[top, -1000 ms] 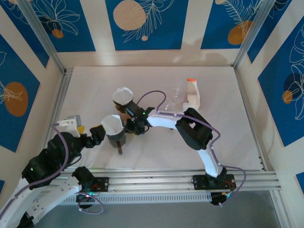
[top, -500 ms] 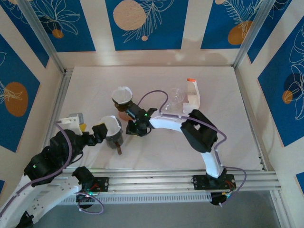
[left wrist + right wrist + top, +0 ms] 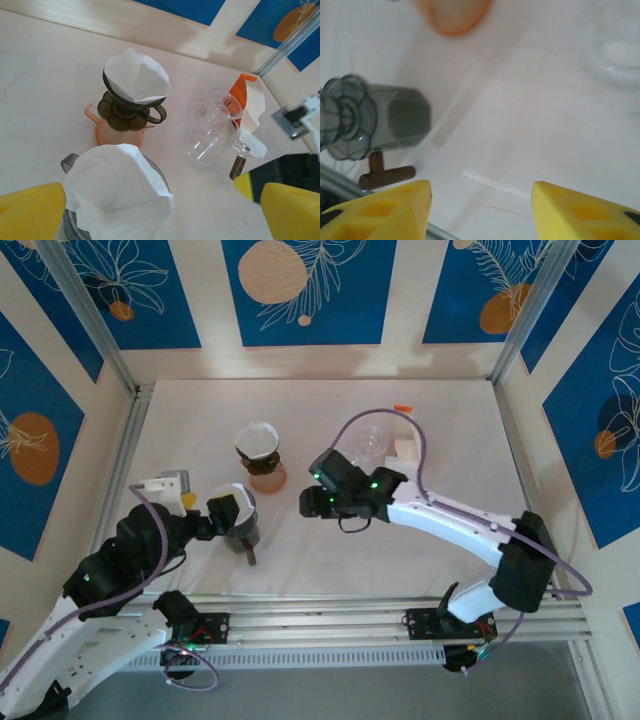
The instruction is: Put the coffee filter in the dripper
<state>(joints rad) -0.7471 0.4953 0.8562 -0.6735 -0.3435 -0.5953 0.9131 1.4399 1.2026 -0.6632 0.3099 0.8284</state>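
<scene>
Near left, we see the white filter, a creased paper cone, seated in the grey dripper; left gripper gapes wide, empty, beside it; right gripper, jaws parted, holds nothing.

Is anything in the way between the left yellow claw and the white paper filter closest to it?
No, nothing visible. The white cone-shaped paper filter sits in the smoky grey dripper, just ahead of the open left gripper.
</scene>
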